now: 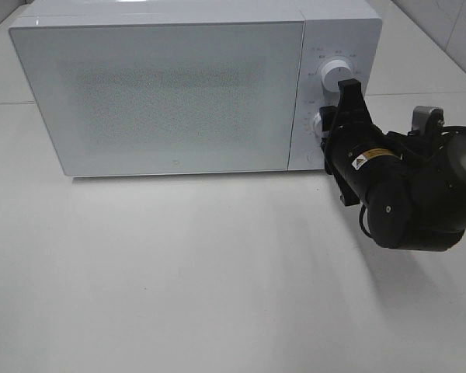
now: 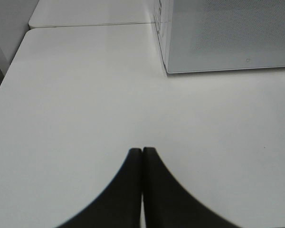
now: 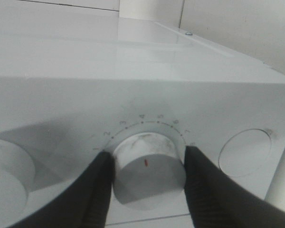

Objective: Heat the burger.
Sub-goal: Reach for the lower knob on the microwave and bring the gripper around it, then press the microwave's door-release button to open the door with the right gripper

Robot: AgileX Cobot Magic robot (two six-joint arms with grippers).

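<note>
The burger is out of view. The white microwave [image 1: 171,93] stands at the back of the table with its frosted door closed; its corner [image 2: 228,33] shows in the left wrist view. My right gripper [image 1: 326,128] reaches to the control panel, where its two fingers press either side of the lower dial [image 1: 318,120]. In the right wrist view this gripper [image 3: 148,159] is shut on that round white dial [image 3: 147,178], which bears a small red mark and a numbered scale. My left gripper [image 2: 142,151] hovers over bare table, fingers together and holding nothing.
A second white knob [image 1: 334,74] sits above the gripped dial. The white table [image 1: 179,280] spreads in front of the microwave. Another white tabletop lies behind it, with a seam between the two [image 2: 90,24].
</note>
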